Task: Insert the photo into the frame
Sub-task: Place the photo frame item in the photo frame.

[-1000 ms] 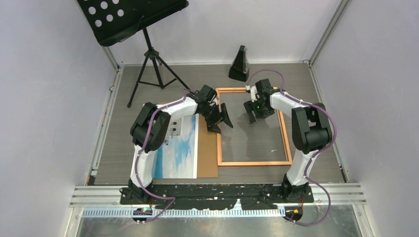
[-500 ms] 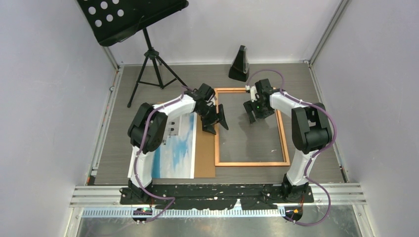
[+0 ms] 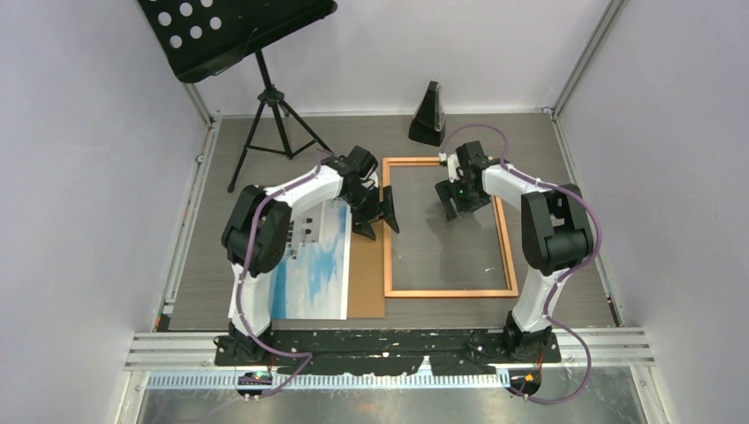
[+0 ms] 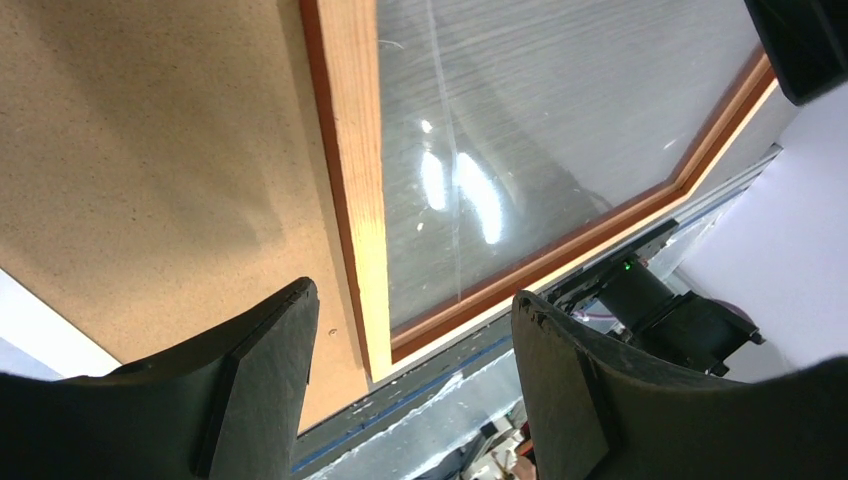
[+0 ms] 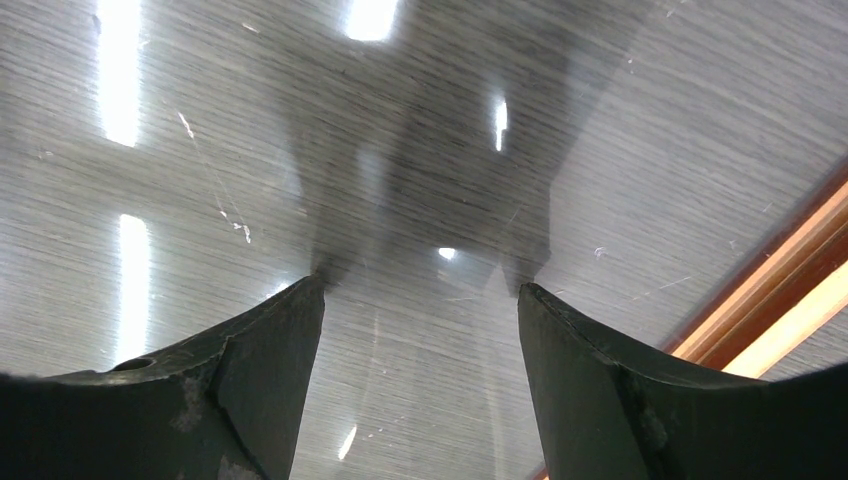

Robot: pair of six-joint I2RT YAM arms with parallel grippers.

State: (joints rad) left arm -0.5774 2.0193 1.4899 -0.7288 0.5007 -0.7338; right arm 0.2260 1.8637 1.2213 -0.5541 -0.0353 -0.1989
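Straddling the frame, left gripper

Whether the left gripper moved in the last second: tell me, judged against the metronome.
Yes. The left gripper has shifted left, away from the metronome, which stayed put.

A thin copper-orange wooden frame lay flat on the table, right of centre, its long sides running away from the near edge. The grey table showed through its glossy pane, which caught streaks of glare. The photo, blue sky and clouds inside a white border, lay flat to its left, apart from it and partly hidden.
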